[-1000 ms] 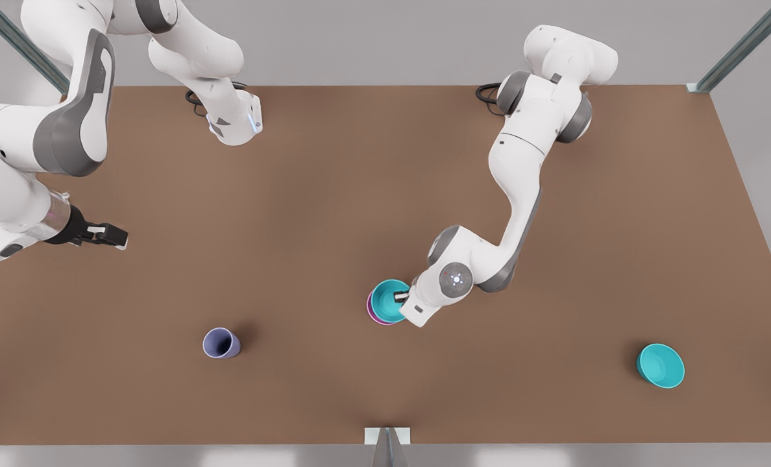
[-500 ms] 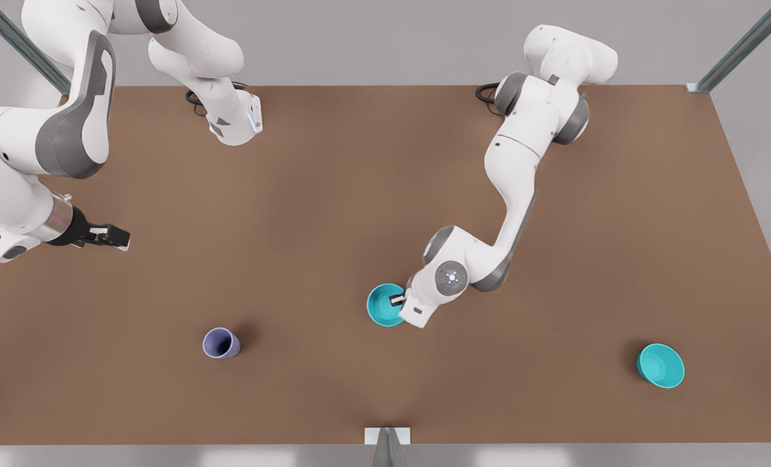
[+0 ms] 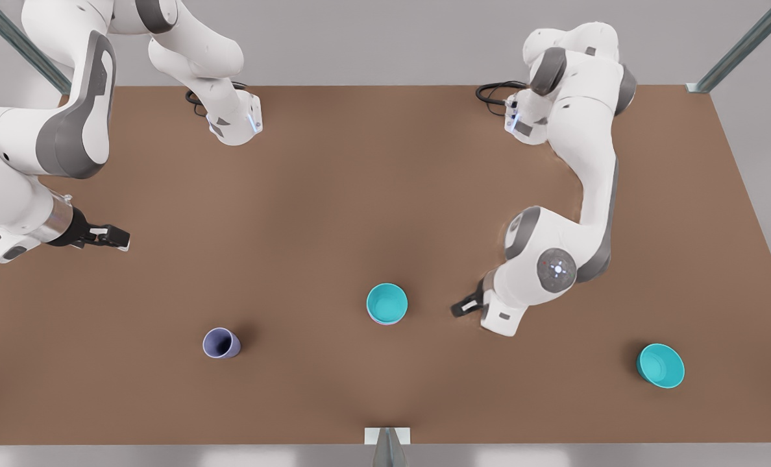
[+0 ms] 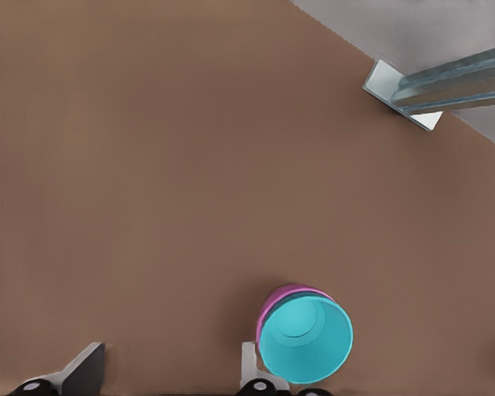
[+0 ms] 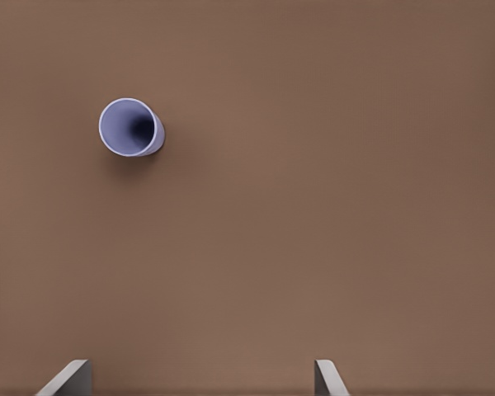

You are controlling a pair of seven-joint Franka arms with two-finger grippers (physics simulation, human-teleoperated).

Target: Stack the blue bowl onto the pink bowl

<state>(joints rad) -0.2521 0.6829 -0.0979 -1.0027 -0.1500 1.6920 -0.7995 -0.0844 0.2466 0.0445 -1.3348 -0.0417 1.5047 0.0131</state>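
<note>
Centrally, the blue bowl (image 3: 387, 302) sits nested in the pink bowl (image 4: 274, 303) on the table (image 3: 333, 194), the left tool (image 3: 462, 307) just right of it with fingers apart, the right tool (image 3: 114, 236) waiting at the front view's left, fingers apart.

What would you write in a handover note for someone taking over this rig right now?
Left gripper: open, empty, beside the stack on the front view's right, not touching it.
Right gripper: open, empty, waiting at the front view's far left.
Blue bowl sits nested in the pink bowl, mid-table.
Done: the stack looks complete.
Left: probably only parking the left arm.
</note>
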